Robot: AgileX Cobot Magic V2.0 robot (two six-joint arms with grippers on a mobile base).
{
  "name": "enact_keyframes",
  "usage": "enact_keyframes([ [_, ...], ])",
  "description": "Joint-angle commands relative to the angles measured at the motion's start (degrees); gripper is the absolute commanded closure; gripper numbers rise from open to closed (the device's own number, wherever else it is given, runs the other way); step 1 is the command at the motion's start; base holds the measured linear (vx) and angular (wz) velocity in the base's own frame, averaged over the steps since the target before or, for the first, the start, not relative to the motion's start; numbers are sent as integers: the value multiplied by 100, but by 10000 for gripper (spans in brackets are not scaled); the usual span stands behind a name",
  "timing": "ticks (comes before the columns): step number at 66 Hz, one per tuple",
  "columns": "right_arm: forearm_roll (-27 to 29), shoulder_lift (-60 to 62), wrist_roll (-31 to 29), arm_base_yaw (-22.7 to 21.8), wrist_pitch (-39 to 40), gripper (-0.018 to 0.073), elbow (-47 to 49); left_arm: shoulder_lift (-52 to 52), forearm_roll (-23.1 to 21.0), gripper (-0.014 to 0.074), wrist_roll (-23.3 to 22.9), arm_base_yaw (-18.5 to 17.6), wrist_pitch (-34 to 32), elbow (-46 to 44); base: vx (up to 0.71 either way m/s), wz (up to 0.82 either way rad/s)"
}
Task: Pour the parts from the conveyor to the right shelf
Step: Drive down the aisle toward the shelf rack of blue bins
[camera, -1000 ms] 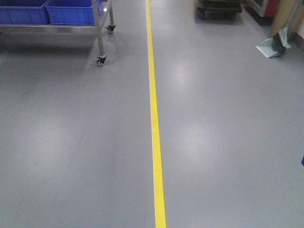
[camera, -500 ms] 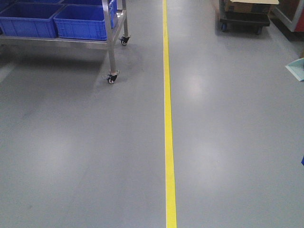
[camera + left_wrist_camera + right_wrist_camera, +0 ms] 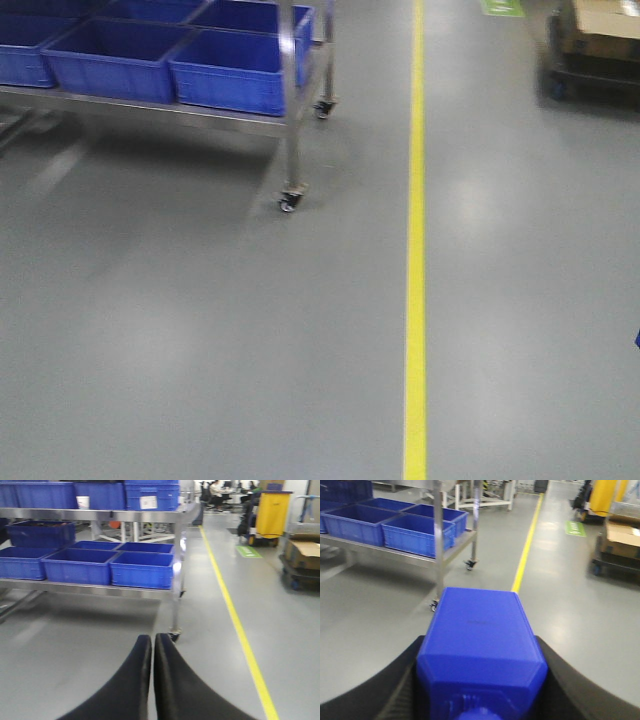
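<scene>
Blue block (image 3: 480,640) is clamped in the right gripper (image 3: 481,695), with a black finger (image 3: 395,685) touching each side. The left gripper (image 3: 151,642) is closed tip to tip with nothing in it. The shelf (image 3: 290,120) stands front-left on a steel frame. Blue totes (image 3: 235,70) sit side by side on its low deck, the end one right at the corner post. The yellow line (image 3: 415,260) runs straight ahead, right of the corner caster (image 3: 290,202), with bare grey floor (image 3: 180,340) between them. A cart (image 3: 590,78) with a cardboard box (image 3: 605,30) sits beyond the line, well apart from the shelf.
</scene>
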State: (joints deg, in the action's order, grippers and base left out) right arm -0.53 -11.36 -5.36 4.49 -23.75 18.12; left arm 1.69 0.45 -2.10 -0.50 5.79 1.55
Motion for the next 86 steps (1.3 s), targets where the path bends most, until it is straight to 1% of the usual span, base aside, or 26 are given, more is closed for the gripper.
enact_keyframes([
  [1, -17, -65, -30, -7, 464, 565, 168, 91, -45, 603, -49, -31, -452, -112, 54, 46],
  [46, -17, -65, -30, -7, 461, 565, 168, 91, -45, 603, -49, -31, -452, -112, 54, 63],
  [86, -17, -65, -30, -7, 461, 565, 168, 91, -45, 603, -49, -31, -452, -112, 58, 40],
])
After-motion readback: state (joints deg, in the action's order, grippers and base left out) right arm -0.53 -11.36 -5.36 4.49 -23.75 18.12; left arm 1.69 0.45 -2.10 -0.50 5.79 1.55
